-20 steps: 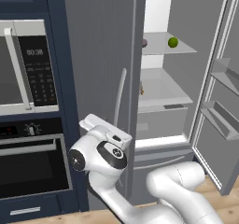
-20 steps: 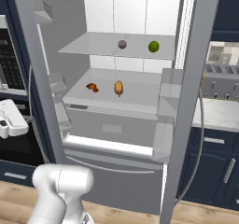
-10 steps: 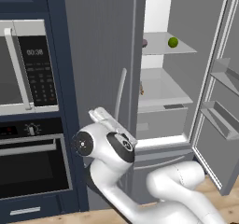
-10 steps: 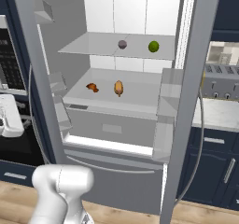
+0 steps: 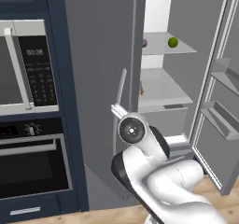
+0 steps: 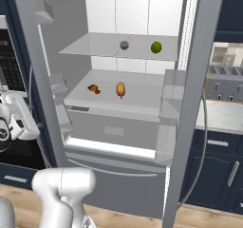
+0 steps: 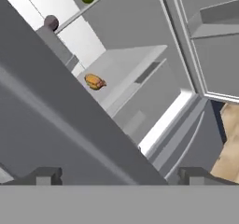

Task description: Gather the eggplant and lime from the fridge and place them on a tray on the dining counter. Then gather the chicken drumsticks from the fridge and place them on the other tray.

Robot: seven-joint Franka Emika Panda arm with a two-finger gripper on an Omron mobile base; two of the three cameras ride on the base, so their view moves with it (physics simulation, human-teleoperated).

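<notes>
Right base view: the fridge [image 6: 190, 127] stands open with one green lime [image 6: 156, 47] and one small dark eggplant [image 6: 124, 45] on the upper shelf, and two brown chicken drumsticks [image 6: 120, 89] below (one smaller, to the left). Beside the left door, the claw [image 7: 119, 176] gapes wide and empty, well short of all four.

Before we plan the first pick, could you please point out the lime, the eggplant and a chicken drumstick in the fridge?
lime [image 6: 156, 47], right base view, middle of the green fruit.
eggplant [image 6: 124, 45], right base view, middle of the dark round body.
chicken drumstick [image 6: 120, 89], right base view, middle of the orange piece.
</notes>
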